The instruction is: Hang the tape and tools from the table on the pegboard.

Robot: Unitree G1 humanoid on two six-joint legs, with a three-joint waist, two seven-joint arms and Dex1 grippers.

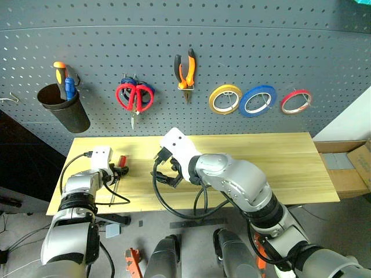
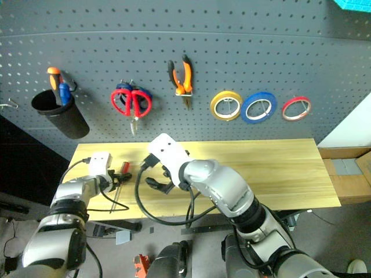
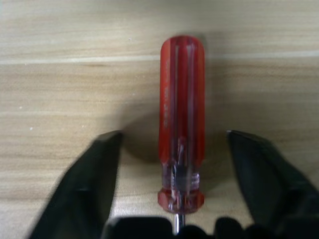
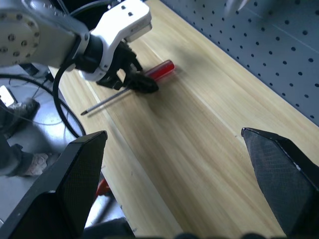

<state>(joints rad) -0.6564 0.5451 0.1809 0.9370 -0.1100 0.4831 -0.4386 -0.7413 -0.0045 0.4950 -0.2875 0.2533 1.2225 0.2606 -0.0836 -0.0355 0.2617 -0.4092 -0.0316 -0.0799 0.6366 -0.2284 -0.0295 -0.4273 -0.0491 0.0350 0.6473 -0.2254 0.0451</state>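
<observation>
Step in hand: picking up the screwdriver [image 3: 181,119], by my reckoning the last item left on the bench [image 1: 278,162]; the blue tape [image 1: 258,100], red scissors [image 1: 133,97] and pliers [image 1: 185,72] already hung on the pegboard [image 1: 232,35].
Screwdriver: lay flat near the bench's left end, red handle toward the pegboard, thin shaft pointing toward the front edge.
Left tool [image 3: 172,167]: came in low over the screwdriver, its fingers [image 3: 87,186] straddling the handle close to the collar, one on each side.
Left tool's opening: about half spread, with a gap showing between each finger and the handle in the wrist view; from the head views I could not quite tell whether a tip grazed the handle, but nothing looked pinched.
Right tool [image 4: 174,189]: spread wide and holding nothing, hovering above the bench's middle, well apart from the screwdriver.
Next move, as I judged it: press the left fingers together on the handle, lift it clear, and carry it up to the black cup [image 1: 64,108] or a free hook.
Risk: the round handle could roll away if one finger met it first.
</observation>
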